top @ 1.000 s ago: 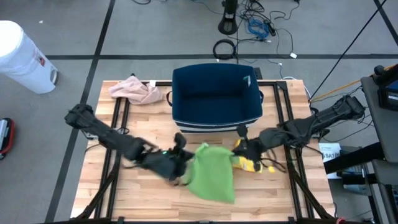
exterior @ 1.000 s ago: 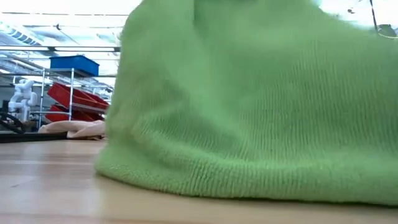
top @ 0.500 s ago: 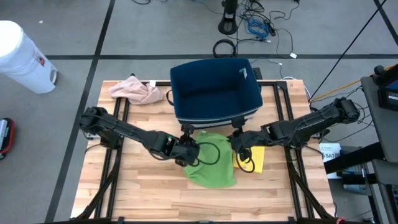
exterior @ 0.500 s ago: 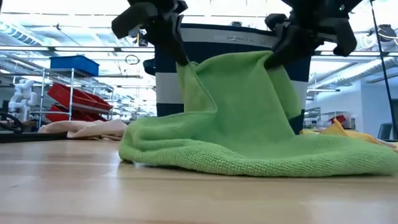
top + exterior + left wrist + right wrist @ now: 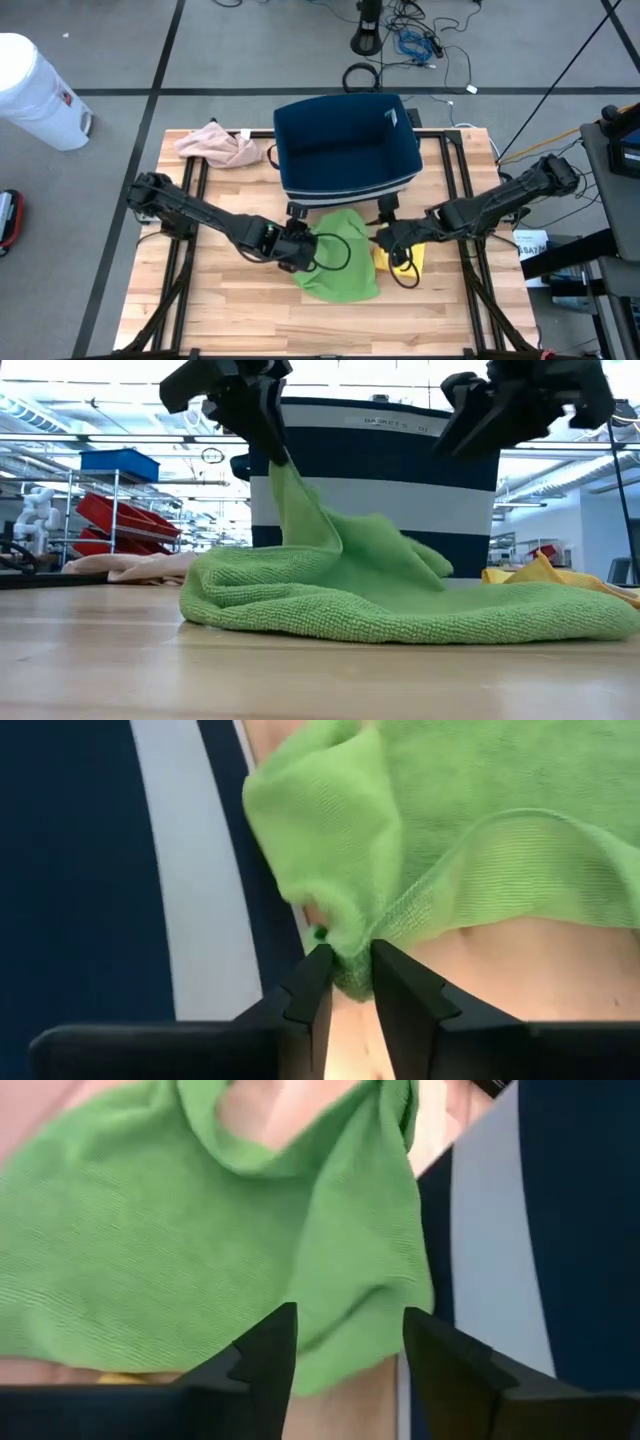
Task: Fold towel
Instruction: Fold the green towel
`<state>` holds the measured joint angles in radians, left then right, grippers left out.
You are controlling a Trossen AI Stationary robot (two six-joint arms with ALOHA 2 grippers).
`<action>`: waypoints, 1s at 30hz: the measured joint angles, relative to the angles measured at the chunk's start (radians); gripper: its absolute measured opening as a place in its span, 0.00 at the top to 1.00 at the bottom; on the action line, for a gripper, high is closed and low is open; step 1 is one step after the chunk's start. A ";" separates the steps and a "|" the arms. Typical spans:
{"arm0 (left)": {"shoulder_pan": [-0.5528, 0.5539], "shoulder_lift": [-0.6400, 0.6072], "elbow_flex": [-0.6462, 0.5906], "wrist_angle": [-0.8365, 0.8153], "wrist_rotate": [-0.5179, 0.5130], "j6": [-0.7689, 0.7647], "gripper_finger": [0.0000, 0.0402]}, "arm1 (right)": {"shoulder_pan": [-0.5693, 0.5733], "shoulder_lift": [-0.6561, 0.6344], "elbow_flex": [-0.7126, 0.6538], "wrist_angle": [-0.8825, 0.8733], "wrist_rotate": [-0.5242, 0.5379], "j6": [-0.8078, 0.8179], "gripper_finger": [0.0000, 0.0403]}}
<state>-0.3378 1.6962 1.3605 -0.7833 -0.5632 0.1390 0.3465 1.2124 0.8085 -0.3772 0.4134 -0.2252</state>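
On the table, crumpled green towel (image 5: pixel 340 268); left hand (image 5: pixel 347 982) pinches it, right hand (image 5: pixel 346 1342) open.

Blocking the table's far middle: navy basket (image 5: pixel 345 145), w/ green towel (image 5: pixel 340 265) heaped just in front, touching its wall. Crowding towel from both sides: left gripper (image 5: pixel 297 250) and right gripper (image 5: pixel 385 238). Lying just right of towel: yellow cloth (image 5: pixel 410 257). Sitting at far-left corner: pink cloth (image 5: pixel 220 145). Staying bare: near strip of table (image 5: pixel 240 325).
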 joint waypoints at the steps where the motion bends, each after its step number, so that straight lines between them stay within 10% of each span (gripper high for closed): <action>1: -0.006 0.000 0.000 -0.004 0.000 0.000 0.77 | 0.010 -0.001 0.000 0.001 -0.006 0.005 0.56; 10: -0.020 0.000 0.000 -0.059 -0.060 -0.003 0.73 | 0.087 0.069 0.000 0.112 -0.289 0.085 0.59; 18: -0.052 0.000 0.000 0.006 0.455 -0.001 0.73 | 0.159 0.273 0.000 0.205 -0.323 0.110 0.60; 30: -0.141 -0.001 -0.202 0.374 0.534 0.012 0.73 | 0.214 0.421 0.000 0.376 -0.365 0.139 0.60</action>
<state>-0.4789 1.6951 1.1584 -0.4093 -0.0297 0.1514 0.5607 1.6335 0.8089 -0.0014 0.0488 -0.0865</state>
